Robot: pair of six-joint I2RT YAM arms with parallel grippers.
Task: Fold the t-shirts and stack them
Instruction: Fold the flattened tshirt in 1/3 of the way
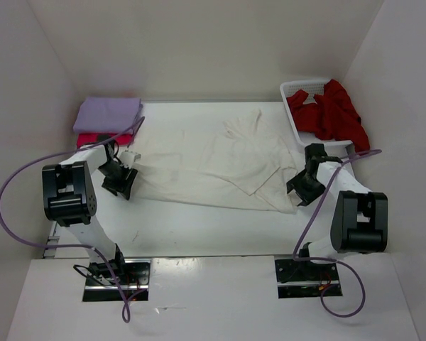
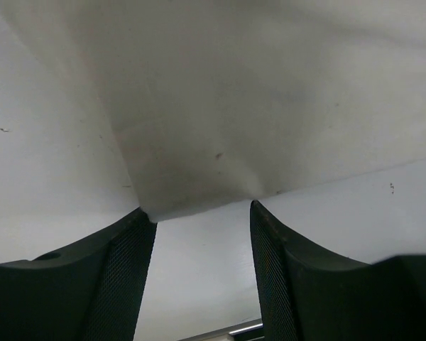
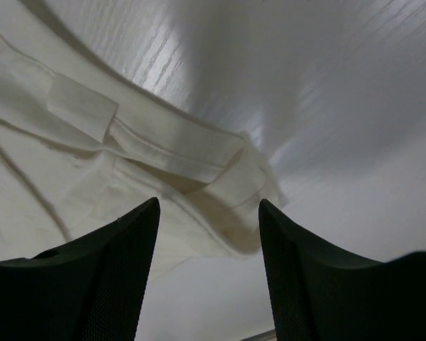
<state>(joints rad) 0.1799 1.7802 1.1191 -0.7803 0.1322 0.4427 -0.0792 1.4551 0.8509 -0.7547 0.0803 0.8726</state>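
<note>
Cream-white cloth t-shirt [image 1: 213, 163] lies spread across the middle of the white desk [image 1: 199, 227], with the left end effector [image 1: 123, 188] at its left edge and the right end effector [image 1: 298, 192] at its right. A folded lavender cloth t-shirt [image 1: 108, 112] tops a magenta cloth t-shirt [image 1: 92, 138] in the far left corner. A dark red cloth t-shirt [image 1: 334, 114] drapes the white plastic lattice basket [image 1: 302, 87] far right.

Left wrist: released, a shirt corner just ahead.

Right wrist: released over rumpled cream cloth.
</note>
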